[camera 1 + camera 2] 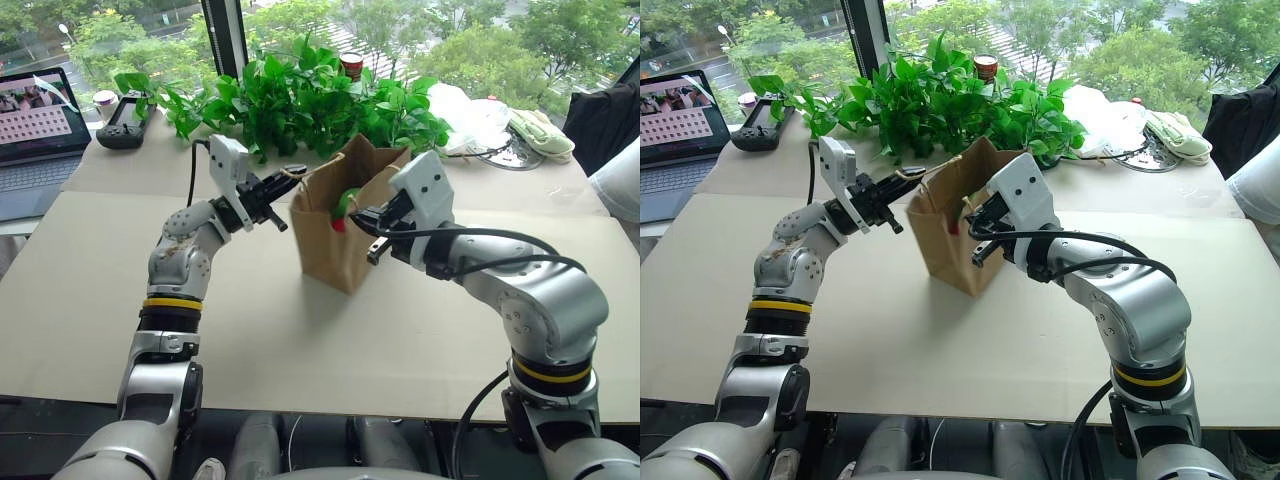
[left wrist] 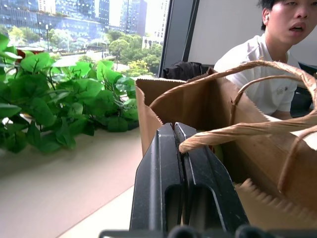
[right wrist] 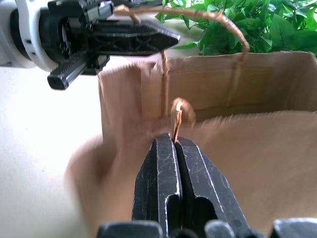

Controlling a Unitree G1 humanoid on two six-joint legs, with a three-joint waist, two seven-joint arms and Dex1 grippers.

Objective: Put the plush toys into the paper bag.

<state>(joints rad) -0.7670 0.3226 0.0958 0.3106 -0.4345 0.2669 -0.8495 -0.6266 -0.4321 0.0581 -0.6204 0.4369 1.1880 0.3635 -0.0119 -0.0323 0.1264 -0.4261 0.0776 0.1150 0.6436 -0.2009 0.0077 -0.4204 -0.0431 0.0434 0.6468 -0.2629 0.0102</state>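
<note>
From my head views, the brown kraft paper bag (image 1: pixel 335 235) stood upright mid-tabletop (image 1: pixel 300 340), its mouth held open between my two hands, and a rounded green plush toy (image 1: pixel 346 203) with a bit of red beneath it peeked over the rim inside. My left gripper (image 1: pixel 283 192) sat at the bag's left edge with its fingers pressed together on a twisted tan cord handle (image 2: pixel 237 131); my left wrist view showed that cord crossing the fingertips, the zigzag-cut paper edge, and a person in a white shirt (image 2: pixel 270 74) beyond the bag. My right gripper (image 1: pixel 372 228) was at the bag's near wall, fingers clamped on the other handle's cord (image 3: pixel 177 119), which my right wrist view showed rising from between the black pads. That view also caught my left gripper (image 3: pixel 148 37) across the bag, though the near paper wall was smeared. I could not make out the toy's full shape. Leafy green plants (image 1: pixel 300 100) lined the far side, a laptop (image 1: pixel 40 130) lay far left, cut off by the frame, and a white plastic bag (image 1: pixel 470 120) lay far right.
</note>
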